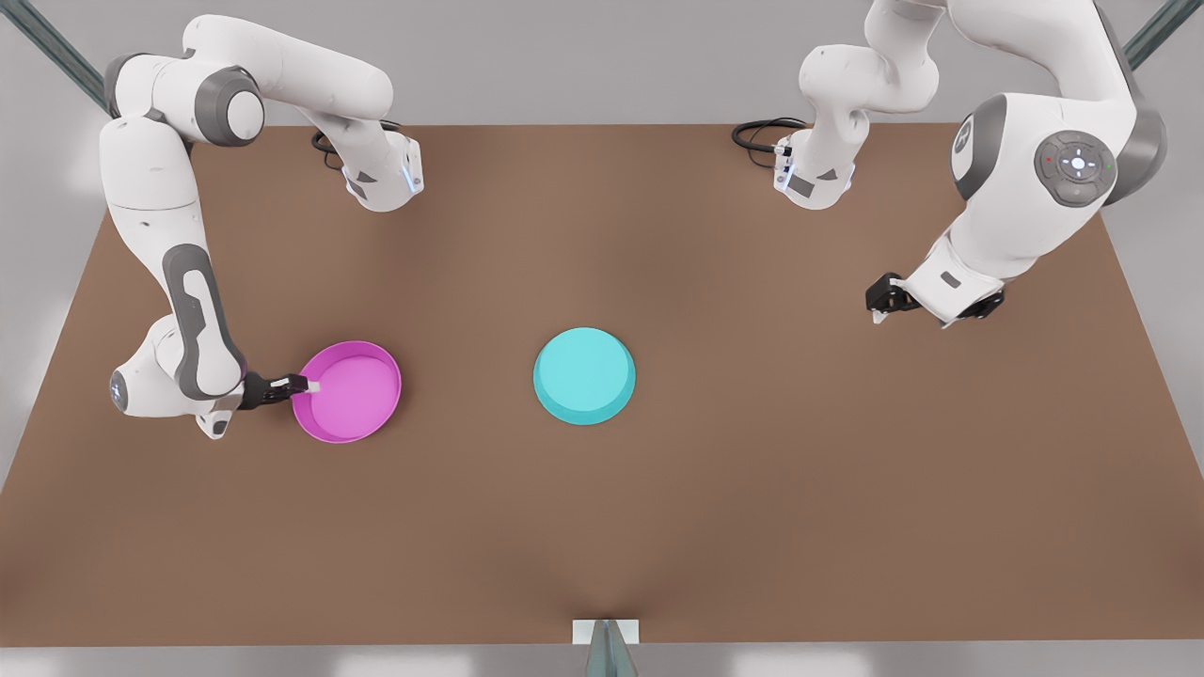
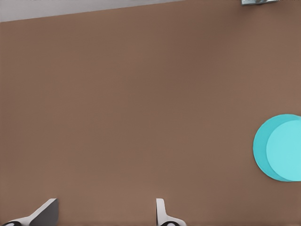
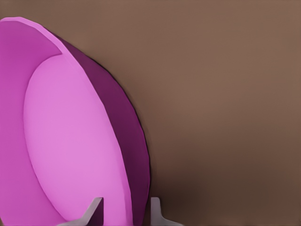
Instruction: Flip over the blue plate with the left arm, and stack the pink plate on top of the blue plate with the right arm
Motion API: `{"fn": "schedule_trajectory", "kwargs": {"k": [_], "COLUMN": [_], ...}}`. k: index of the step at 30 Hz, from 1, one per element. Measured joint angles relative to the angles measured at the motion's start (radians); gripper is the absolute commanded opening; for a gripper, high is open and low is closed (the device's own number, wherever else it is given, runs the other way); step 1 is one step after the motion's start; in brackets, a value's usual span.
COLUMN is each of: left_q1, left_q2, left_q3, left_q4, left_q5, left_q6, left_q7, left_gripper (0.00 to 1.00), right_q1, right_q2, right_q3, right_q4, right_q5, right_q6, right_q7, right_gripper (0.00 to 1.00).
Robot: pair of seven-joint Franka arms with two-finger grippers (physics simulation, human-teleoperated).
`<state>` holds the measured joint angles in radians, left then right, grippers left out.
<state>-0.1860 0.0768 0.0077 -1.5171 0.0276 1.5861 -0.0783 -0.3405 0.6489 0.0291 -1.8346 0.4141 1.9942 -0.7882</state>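
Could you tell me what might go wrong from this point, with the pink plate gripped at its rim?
1. The right gripper pinches the pink plate only at its rim, one finger inside, so the plate could tilt or slip when carried.
2. The blue plate lies base-up; a poorly centred pink plate may slide off.
3. The left gripper waits open, aside.
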Motion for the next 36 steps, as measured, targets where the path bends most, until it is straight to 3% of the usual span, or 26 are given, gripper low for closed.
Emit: {"fn": "schedule_trajectory", "kwargs": {"k": [7,36], "left_q1": [-0.001,0.001], "left_q2": [0.0,-0.008], "left_q3": [-0.002,-0.005], "left_q4": [0.0,-0.008], "left_q5": [0.0,0.0], "left_q6": [0.0,0.003], "left_q7": [-0.001,-0.005], "left_gripper": [1.0,1.0], "right_q1": [0.0,-0.002], "right_q2": [0.0,0.007], "right_q3": [0.0,0.0], "right_q4": [0.0,0.009], "right_q5": [-0.001,-0.002], "right_q6": [0.0,-0.01], "right_q7": [0.0,0.001], "right_gripper": [0.39,0.28]}}
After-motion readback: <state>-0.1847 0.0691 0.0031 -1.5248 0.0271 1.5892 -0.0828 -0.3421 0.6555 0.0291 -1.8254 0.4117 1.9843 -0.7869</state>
